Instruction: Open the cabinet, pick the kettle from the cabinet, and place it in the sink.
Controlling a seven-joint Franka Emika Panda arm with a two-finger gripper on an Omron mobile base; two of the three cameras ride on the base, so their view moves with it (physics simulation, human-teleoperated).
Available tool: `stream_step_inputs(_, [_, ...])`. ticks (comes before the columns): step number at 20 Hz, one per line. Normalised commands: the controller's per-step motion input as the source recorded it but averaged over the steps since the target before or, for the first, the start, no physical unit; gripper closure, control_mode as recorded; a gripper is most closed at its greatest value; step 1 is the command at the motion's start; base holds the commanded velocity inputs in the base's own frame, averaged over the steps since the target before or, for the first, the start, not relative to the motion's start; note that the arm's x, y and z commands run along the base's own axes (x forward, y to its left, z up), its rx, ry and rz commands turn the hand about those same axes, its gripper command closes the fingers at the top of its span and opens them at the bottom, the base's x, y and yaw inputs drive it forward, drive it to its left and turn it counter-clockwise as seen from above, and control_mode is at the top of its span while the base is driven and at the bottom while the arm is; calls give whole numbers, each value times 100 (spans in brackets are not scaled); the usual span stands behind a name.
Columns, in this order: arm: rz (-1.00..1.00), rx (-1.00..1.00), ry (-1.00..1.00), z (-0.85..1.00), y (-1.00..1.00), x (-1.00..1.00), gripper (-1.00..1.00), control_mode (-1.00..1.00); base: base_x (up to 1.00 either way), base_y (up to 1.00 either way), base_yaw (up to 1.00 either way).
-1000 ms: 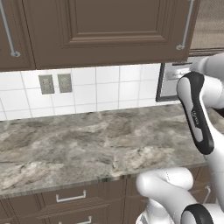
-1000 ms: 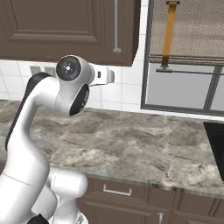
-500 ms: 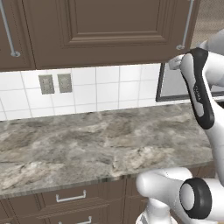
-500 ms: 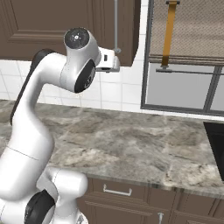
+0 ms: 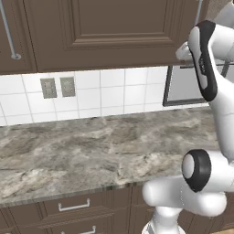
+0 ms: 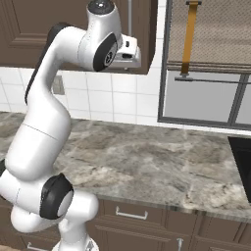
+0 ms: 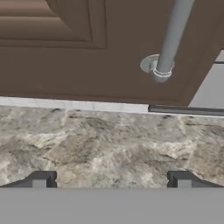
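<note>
Closed cabinet [image 7: 65, 52], wide-open pincer [image 7: 111, 179] below its bar handle [image 7: 173, 35].

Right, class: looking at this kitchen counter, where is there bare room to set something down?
The marble counter is bare from the tiled wall to its front edge. It also lies bare between the robot arm and the black sink. The arm's side is crowded.
</note>
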Motion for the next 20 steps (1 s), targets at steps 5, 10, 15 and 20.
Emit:
stream_step_inputs(5, [5, 0, 5, 11, -13, 34, -100, -100, 0, 0, 0])
stream_step_inputs(10, [2, 0, 0, 6, -21, 27, -100, -100, 0, 0, 0])
stream_step_inputs(15, [0, 0, 0, 7, -17, 32, -100, -100, 0, 0, 0])
stream_step_inputs(20, [0, 0, 0, 11, -12, 38, -100, -100, 0, 0, 0])
